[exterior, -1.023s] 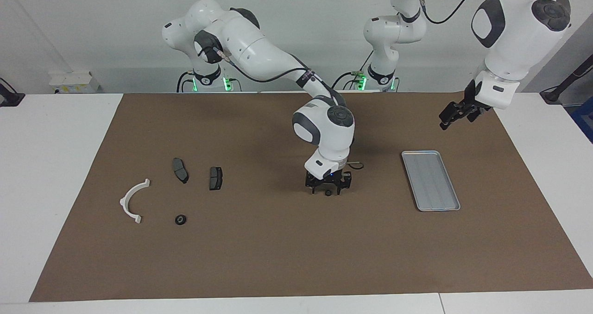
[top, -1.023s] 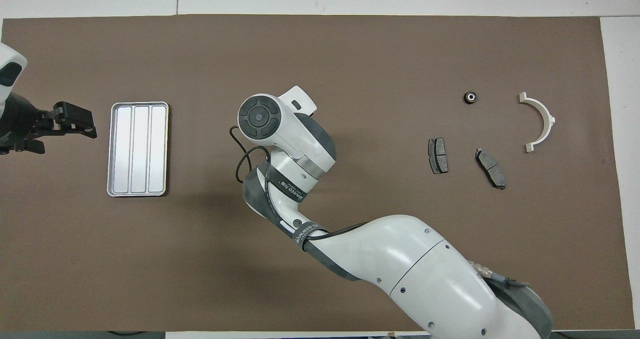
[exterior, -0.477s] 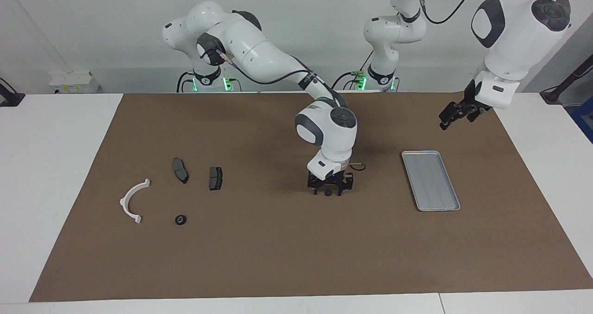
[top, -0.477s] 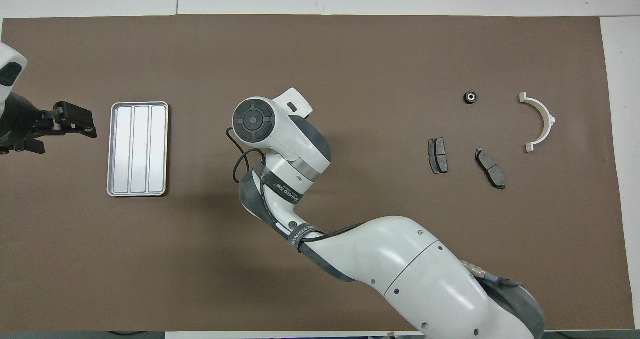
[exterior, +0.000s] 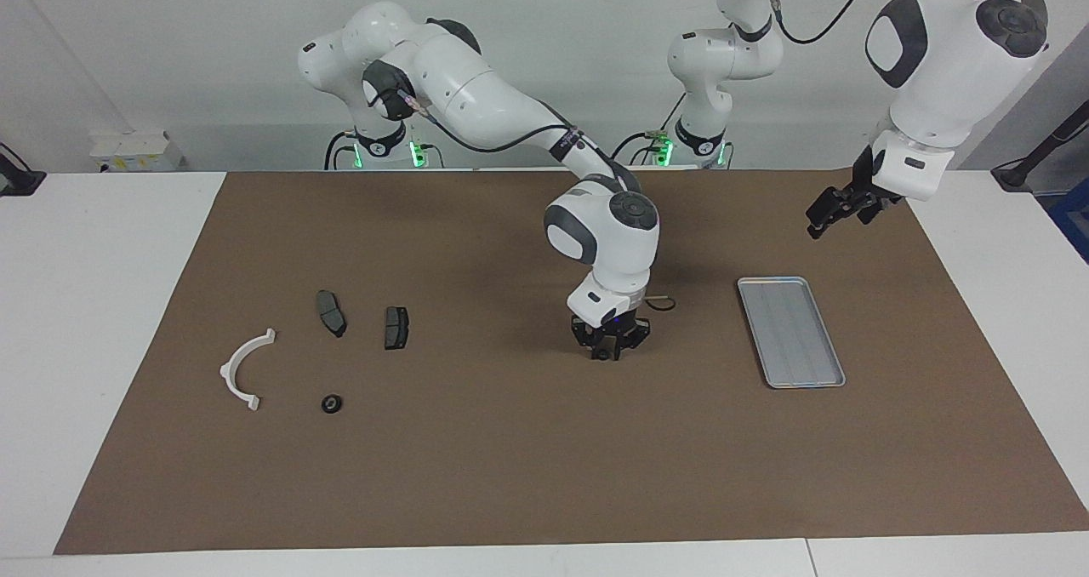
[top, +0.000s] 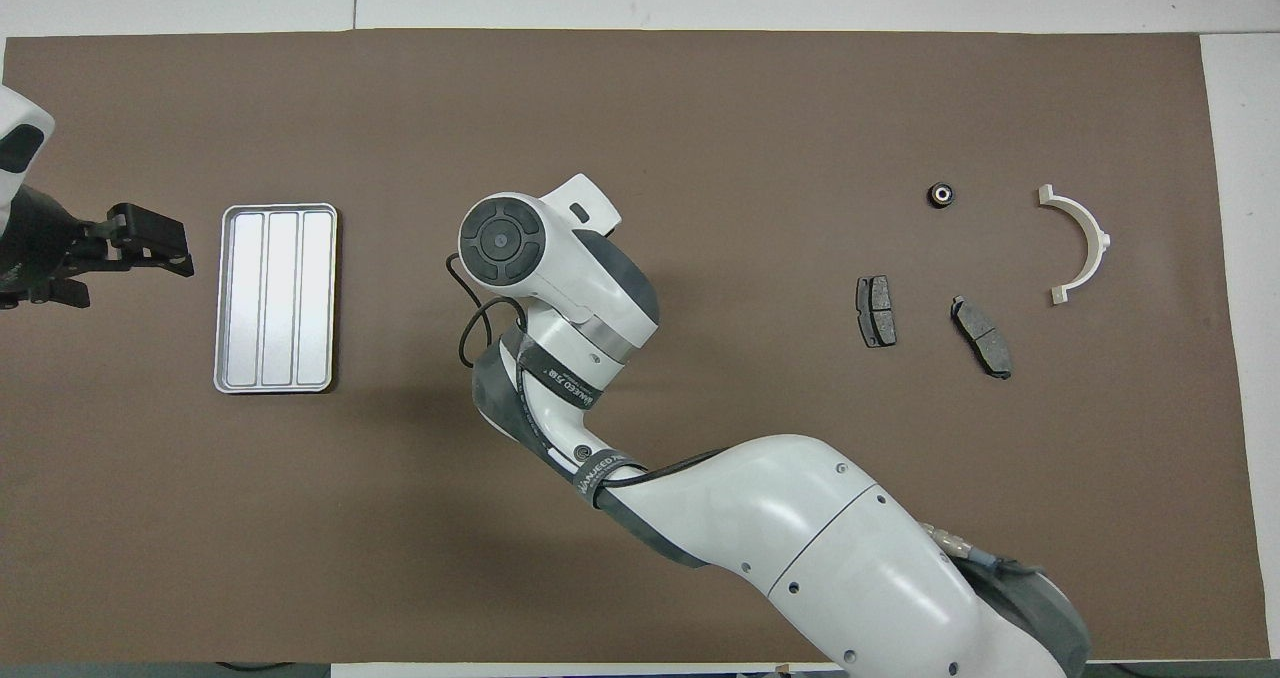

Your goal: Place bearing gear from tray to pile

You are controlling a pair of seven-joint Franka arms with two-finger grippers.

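A small black bearing gear (exterior: 604, 355) lies on the brown mat mid-table, between the tray and the pile. My right gripper (exterior: 605, 352) is down at the mat with its fingers closing on this gear; in the overhead view the right arm's wrist (top: 505, 243) hides both. The silver-grey ridged tray (exterior: 791, 330) (top: 275, 298) lies toward the left arm's end and holds nothing. The pile, toward the right arm's end, has a white bracket (exterior: 242, 371) (top: 1080, 243) and two brake pads (exterior: 331, 312) (exterior: 396, 327). My left gripper (exterior: 827, 212) (top: 150, 243) waits in the air beside the tray.
A second small black bearing gear (exterior: 331, 403) (top: 941, 195) lies on the mat beside the white bracket, farther from the robots than the brake pads (top: 876, 310) (top: 982, 336). The brown mat (exterior: 510, 475) covers most of the white table.
The right gripper's fingers stood wide apart around the mid-table gear and are now closing on it. The wrist shifted slightly toward the tray. The left arm has not moved.
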